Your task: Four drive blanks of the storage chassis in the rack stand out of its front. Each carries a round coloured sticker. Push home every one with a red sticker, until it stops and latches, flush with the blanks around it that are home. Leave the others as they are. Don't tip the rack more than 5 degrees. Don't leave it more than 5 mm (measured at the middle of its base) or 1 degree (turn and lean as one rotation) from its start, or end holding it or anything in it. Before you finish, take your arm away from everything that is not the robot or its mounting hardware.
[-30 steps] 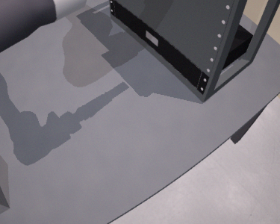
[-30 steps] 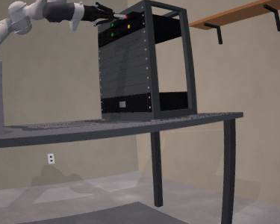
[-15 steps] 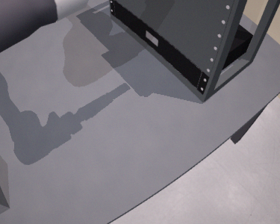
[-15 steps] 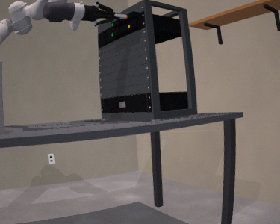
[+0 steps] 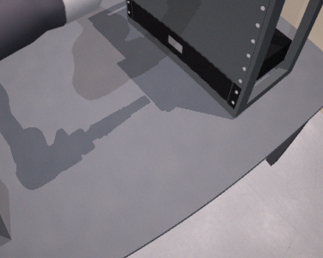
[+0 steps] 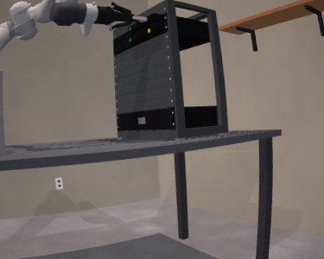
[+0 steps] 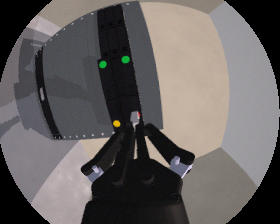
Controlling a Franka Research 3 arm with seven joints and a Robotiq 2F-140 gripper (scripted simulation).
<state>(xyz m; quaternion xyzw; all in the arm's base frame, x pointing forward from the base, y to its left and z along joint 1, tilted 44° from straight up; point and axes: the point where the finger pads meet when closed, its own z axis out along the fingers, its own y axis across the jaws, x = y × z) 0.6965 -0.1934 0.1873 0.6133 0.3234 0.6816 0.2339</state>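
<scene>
1. The arm [image 6: 36, 13] reaches level from its pedestal toward the top front of the rack [image 6: 219, 73].
2. The gripper [image 7: 136, 136] is fully closed, holding nothing, its fingertips against the red-stickered blank [image 6: 147, 20].
3. From the wrist, the yellow sticker [image 7: 116, 123] sits at nine o'clock of the tips, the green stickers [image 7: 103, 65] at twelve.
</scene>
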